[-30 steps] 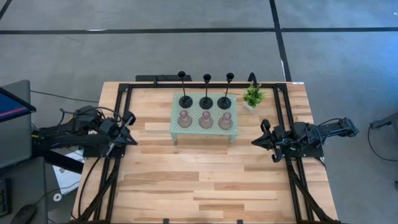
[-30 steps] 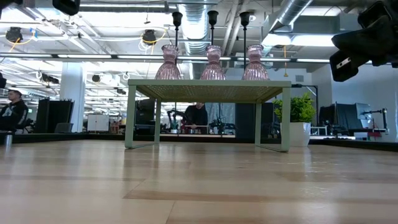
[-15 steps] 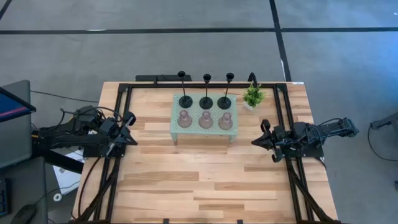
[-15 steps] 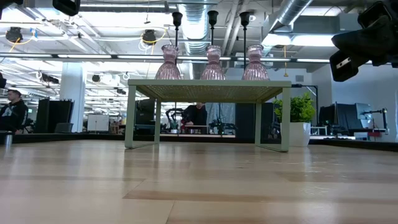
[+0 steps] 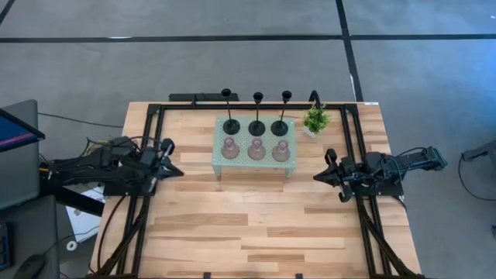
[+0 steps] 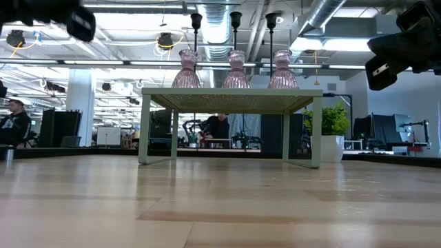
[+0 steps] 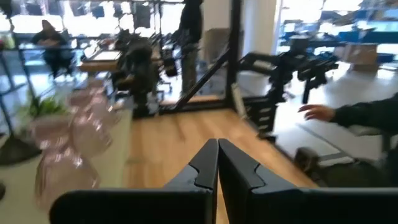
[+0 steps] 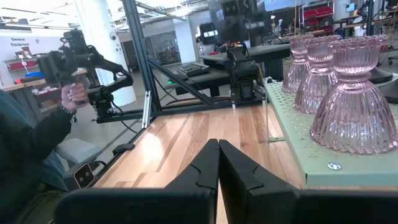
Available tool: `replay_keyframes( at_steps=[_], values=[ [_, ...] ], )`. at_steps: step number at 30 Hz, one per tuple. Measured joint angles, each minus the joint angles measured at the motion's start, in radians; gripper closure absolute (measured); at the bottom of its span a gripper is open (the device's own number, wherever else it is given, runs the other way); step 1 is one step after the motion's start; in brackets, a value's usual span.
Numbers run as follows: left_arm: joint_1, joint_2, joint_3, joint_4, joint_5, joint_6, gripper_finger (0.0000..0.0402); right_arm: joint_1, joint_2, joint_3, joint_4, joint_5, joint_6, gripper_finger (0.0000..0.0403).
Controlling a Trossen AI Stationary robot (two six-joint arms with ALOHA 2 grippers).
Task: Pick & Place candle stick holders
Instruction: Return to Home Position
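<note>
Wrist views — left gripper [image 7: 217, 147], right gripper [image 8: 219, 145] closed

Glass, matt black, perforated green, pale wood

Ribbed, glossy, translucent pink glass holders [image 8: 353, 106]; matt black holders [image 5: 256, 128]; smooth perforated tray [image 5: 242, 138]; satin wooden plank table [image 5: 256, 217].

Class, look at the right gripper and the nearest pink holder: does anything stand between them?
Nothing visible does. Only bare table lies between the shut right gripper and the pink holder at the right end of the tray.
</note>
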Motion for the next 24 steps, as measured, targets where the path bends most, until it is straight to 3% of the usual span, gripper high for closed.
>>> replay_keyframes(
  at_steps=[17,24],
  values=[
    [0.000,-0.002,-0.313,0.215,-0.017,-0.011,0.0390,0.000,0.000,0.000,0.000,0.000,0.000,0.0403],
    [0.000,0.007,-0.330,0.254,-0.017,-0.010,0.0390,0.000,0.000,0.000,0.000,0.000,0.000,0.0403]
  ],
)
